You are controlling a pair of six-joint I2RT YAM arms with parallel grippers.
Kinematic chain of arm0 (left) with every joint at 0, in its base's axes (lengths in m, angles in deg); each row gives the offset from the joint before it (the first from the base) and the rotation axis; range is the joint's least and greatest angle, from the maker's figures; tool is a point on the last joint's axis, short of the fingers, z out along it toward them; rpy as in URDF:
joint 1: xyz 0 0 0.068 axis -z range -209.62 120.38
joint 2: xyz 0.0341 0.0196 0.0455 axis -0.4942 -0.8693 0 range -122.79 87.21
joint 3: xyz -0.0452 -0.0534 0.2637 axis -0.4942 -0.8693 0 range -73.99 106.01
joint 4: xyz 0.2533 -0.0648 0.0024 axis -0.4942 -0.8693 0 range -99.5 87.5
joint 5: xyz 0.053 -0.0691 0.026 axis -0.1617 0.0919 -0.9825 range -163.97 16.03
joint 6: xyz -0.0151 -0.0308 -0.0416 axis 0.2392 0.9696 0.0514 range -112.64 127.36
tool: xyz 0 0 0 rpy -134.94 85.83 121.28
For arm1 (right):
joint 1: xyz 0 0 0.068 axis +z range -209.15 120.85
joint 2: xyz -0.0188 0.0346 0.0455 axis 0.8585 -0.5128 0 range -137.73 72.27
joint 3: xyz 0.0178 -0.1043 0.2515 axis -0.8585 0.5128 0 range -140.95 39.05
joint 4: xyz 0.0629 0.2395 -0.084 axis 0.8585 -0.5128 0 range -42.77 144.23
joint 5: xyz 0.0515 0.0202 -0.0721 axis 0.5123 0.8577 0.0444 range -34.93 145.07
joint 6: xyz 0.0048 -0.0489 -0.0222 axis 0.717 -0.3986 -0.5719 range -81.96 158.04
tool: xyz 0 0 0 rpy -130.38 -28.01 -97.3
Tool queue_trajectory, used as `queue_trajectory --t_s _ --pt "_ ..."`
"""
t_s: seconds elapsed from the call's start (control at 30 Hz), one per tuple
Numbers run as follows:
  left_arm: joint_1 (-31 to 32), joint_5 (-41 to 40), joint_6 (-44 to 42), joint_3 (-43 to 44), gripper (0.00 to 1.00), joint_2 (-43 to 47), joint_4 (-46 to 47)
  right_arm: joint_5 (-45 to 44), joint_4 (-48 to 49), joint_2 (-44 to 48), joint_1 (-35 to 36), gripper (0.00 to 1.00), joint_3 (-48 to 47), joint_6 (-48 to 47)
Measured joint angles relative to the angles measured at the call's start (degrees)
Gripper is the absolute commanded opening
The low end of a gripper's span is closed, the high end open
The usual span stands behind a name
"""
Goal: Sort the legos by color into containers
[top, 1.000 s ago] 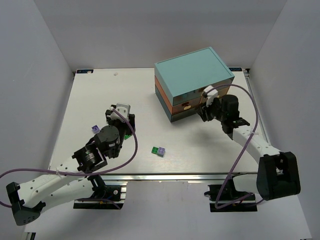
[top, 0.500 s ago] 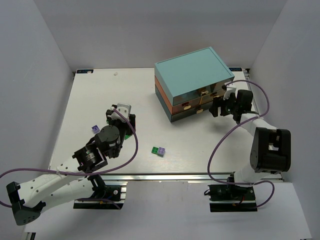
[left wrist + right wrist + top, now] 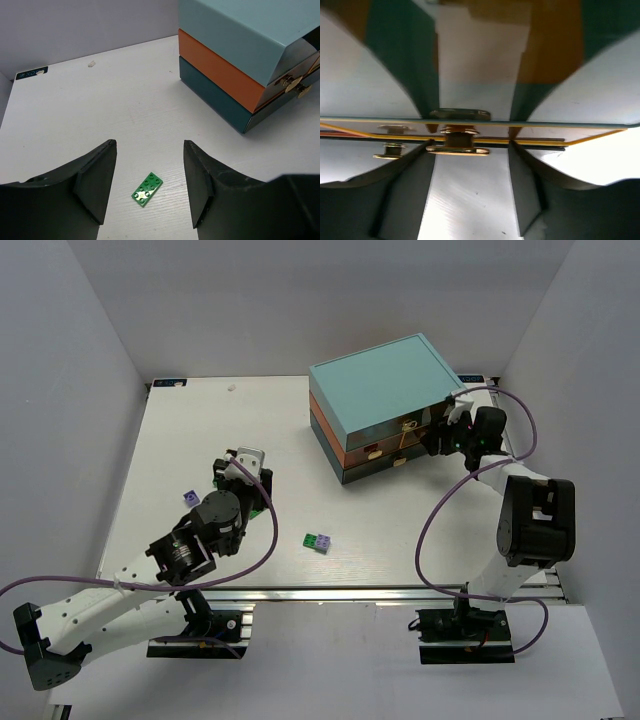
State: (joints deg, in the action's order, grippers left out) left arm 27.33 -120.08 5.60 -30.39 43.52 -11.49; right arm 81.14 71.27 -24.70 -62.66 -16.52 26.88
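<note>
**A:** What could go wrong from here?

**B:** Mostly the right side. The right gripper [image 3: 470, 149] has its fingers apart on either side of a small gold handle [image 3: 457, 143] on the front of the chest [image 3: 385, 390]. That view is blurred, so I cannot tell whether either pad touches it, or which drawer it belongs to. The handle is small, and if the jaws close off-centre I'd expect it to slip out. The chest also looks light, so a pull might drag the whole box toward the near edge instead of opening a drawer.

**A:** And the left?

**B:** The left gripper [image 3: 148, 150] hangs open above a green plate [image 3: 147, 188], which lies flat on the table [image 3: 100, 100] between the fingers, skewed to them. It is thin and flat, so closing fingers could nudge it aside rather than catch it.

**A:** How do the legos look?

**B:** Tiny and studded. A green-and-lilac pair [image 3: 318, 541] sits touching, near the middle of the near edge. A lilac brick [image 3: 189, 497] lies on the left. The chest stands far right, with pale teal over orange over dark teal. I see no brick in it.
</note>
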Motion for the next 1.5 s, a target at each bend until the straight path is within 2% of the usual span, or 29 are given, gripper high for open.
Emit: queue_trajectory --t_s 0.03,0.07,0.2,0.27,0.47,0.73,0.83,0.93,0.97,1.07,1.13,1.33,1.4,1.43,1.47,1.5 --pt "0.0 0.0 -0.02 0.0 0.66 -0.07 0.0 0.24 0.39 0.0 0.0 0.55 0.2 0.09" --pt "0.0 0.0 -0.11 0.0 0.66 -0.15 0.0 0.59 0.61 0.0 0.0 0.45 0.26 0.24" --pt "0.0 0.0 -0.37 -0.02 0.66 -0.55 0.0 1.75 1.62 -0.02 0.13 0.25 0.81 -0.39" --pt "0.0 0.0 -0.39 -0.04 0.66 -0.61 -0.02 1.92 2.75 0.0 0.11 0.21 1.4 -0.81" --pt "0.0 0.0 -0.39 -0.07 0.66 -0.94 0.0 2.32 6.54 2.6 -0.7 0.18 6.23 -2.1" --pt "0.0 0.04 -0.37 -0.07 0.66 -1.86 -0.02 4.22 6.97 10.88 -4.2 0.2 15.23 -4.33" --pt "0.0 0.04 -0.37 -0.07 0.66 -1.92 -0.04 4.79 6.71 14.1 -5.46 0.24 18.16 -5.07" --pt "0.0 0.04 -0.37 -0.07 0.66 -1.99 -0.02 5.2 5.97 16.9 -6.4 0.48 20.28 -5.9" --pt "0.0 0.04 -0.37 -0.07 0.67 -2.1 -0.02 5.42 5.53 17.51 -6.62 0.63 20.65 -6.23" --pt "0.0 0.02 -0.37 -0.07 0.7 -2.62 -0.04 7.17 2.25 18.47 -6.8 0.86 20.74 -8.63" --pt "0.0 0.04 -0.33 -0.07 0.72 -3.19 -0.09 8.61 -1.88 18.88 -6.64 0.88 20.39 -11.65" --pt "0.0 0.04 -0.33 -0.07 0.74 -4.2 -0.87 12.17 -18.45 25.44 -6.21 0.84 19.82 -25.09" --pt "0.0 0.04 -0.35 -0.04 0.74 -4.15 -1.01 14.49 -24.13 29.81 -6.01 0.78 19.85 -31.82" --pt "0.0 0.04 -0.37 -0.07 0.74 -4.09 -1.05 15.89 -27.08 32.26 -5.81 0.74 20.02 -35.39" --pt "0.0 0.04 -0.37 -0.04 0.74 -3.91 -1.07 17.66 -29.57 34.71 -5.46 0.58 20.35 -39.23" --pt "0.0 0.04 -0.35 -0.04 0.74 -3.69 -1.07 19.45 -31.98 37.11 -4.81 0.5 20.87 -42.91"
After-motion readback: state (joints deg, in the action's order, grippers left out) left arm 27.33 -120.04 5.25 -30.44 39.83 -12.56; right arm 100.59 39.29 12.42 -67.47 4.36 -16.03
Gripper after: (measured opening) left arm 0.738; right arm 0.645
